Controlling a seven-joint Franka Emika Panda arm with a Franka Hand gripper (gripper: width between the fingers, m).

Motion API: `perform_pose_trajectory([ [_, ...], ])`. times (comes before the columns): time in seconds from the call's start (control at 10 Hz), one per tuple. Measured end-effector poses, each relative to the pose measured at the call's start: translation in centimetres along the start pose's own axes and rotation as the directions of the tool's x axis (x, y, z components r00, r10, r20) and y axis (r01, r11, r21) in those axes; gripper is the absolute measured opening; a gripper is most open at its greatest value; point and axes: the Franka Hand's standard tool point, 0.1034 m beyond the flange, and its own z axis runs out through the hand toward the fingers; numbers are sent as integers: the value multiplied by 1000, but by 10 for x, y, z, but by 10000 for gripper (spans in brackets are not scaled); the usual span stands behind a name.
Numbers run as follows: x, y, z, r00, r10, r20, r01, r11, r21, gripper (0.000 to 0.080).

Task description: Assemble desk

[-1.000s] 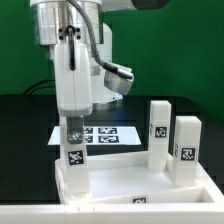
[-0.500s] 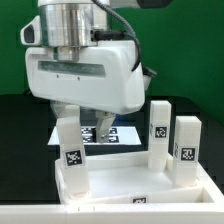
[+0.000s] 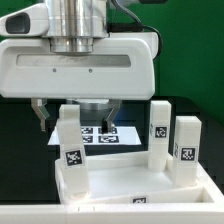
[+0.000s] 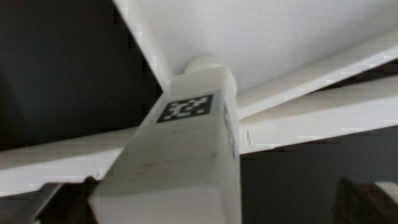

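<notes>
A white plastic desk panel (image 3: 140, 190), square with a raised rim, lies on a black table (image 3: 20, 130). Three smooth white rectangular block legs stand upright in it: one leg (image 3: 69, 150) at the exterior view's left and two legs (image 3: 160, 135) (image 3: 186, 150) at its right, each carrying a small black-and-white square tag. Behind lies the flat marker board (image 3: 105, 134). The gripper (image 3: 78, 112) hangs open above the left leg, fingers (image 3: 41, 114) apart, holding nothing

The gripper (image 3: 76, 112) had a broad white rounded-rectangular body with a grey slot, a ribbed silver cylinder above it, and two dark fingers (image 3: 41, 115) beneath.
</notes>
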Motion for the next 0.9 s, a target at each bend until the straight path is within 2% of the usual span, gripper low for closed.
perform_pose_trajectory([
  [0.1,0,0,0,1000,11,0,-11,1000,0,649],
  [0.3,0,0,0,1000,28,1,-28,1000,0,381],
  [0.4,0,0,1,994,109,1,-109,994,0,283],
  [0.7,0,0,1,942,336,1,-336,942,0,284],
  [0.8,0,-1,2,857,515,-8,-515,857,-10,284],
  [0.9,0,0,2,741,671,-7,-671,741,-5,284],
])
